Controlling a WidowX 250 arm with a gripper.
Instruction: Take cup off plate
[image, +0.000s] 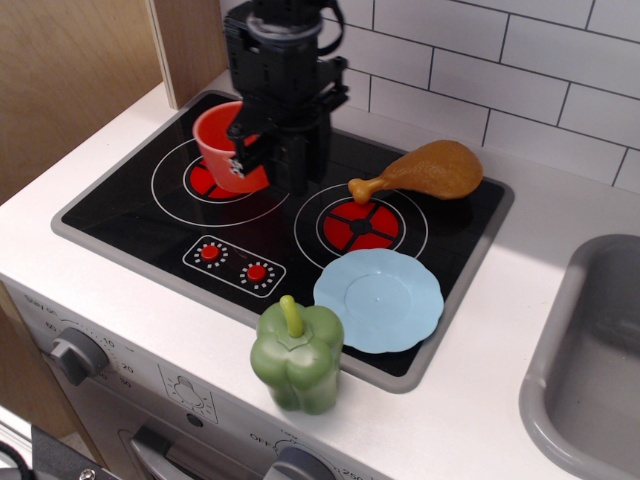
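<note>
The orange-red cup (222, 146) hangs over the left burner (224, 176) of the black stove top, held at its handle on the right by my black gripper (256, 150). The gripper's fingers are closed on the cup's handle. The arm comes down from the top of the view. The light blue scalloped plate (379, 299) lies empty at the stove's front right corner, well to the right of the cup and gripper.
A green toy pepper (297, 357) stands at the counter's front edge, just left of the plate. A brown toy chicken leg (425, 170) lies behind the right burner (371, 225). A grey sink (590, 380) is at the right. A wooden panel (80, 70) stands at the left.
</note>
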